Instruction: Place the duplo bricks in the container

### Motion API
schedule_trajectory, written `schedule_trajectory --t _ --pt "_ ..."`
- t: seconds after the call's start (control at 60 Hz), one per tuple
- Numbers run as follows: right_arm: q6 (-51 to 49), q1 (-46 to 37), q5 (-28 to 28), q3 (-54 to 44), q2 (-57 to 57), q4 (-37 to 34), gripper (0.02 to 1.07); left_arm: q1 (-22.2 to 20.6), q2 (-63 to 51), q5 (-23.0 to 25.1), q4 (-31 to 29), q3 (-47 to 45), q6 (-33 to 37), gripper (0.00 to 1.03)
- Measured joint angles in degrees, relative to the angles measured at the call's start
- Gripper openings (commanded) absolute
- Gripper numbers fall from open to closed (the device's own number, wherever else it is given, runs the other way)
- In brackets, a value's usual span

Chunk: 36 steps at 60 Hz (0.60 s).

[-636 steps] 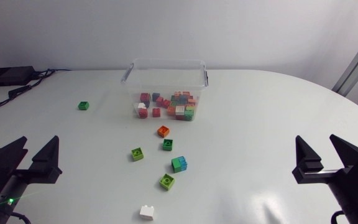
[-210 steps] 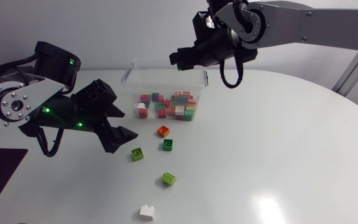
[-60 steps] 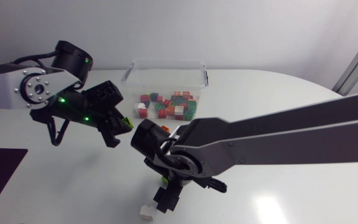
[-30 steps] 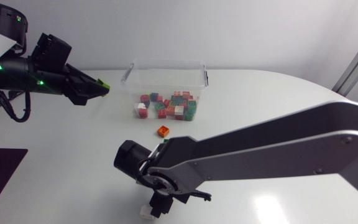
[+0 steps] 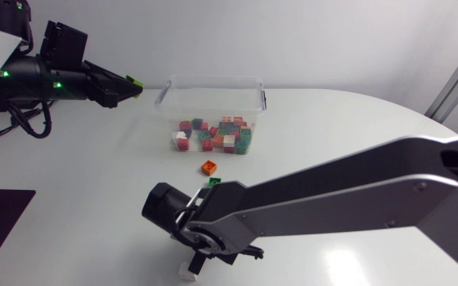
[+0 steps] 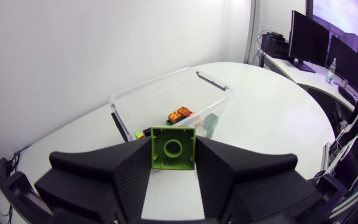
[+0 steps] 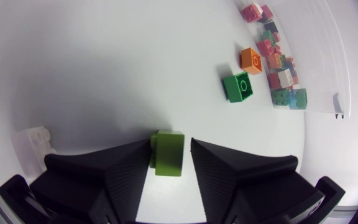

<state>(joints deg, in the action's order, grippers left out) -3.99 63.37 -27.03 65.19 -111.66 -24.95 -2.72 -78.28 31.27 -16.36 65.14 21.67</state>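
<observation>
Left gripper (image 6: 173,142) clamped on lime brick (image 6: 173,149), short of container (image 5: 213,78); next, get over it and release. Right gripper (image 7: 170,149) at green brick (image 7: 168,158), grip unclear.

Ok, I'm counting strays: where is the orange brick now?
Head view, centre: the orange brick sits on the table just before the container, the dark green brick beside it.

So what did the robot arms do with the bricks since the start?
The left gripper grabbed a lime brick off the table and lifted it up, left of the container. The right gripper left the container and came down over the second lime brick, beside the white brick. The blue-green brick is gone from the table. The orange brick, the dark green brick and the container stayed put.
</observation>
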Motion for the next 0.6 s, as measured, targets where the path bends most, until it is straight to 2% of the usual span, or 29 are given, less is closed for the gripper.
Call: schedule_trajectory --t 0.217,0.433,0.6 --pt "-0.79 -0.98 0.31 -3.61 6.29 0.76 0.26 -3.41 -5.97 -0.70 2.99 2.95 -3.23 0.39" --pt "-0.81 -4.46 1.38 -4.57 16.09 0.74 0.26 -8.83 -12.39 -6.16 6.08 7.04 -6.32 0.40" --pt "-0.81 -6.84 2.01 -5.44 20.39 0.74 0.26 -10.93 -18.23 -9.88 8.09 11.23 -8.13 0.40"
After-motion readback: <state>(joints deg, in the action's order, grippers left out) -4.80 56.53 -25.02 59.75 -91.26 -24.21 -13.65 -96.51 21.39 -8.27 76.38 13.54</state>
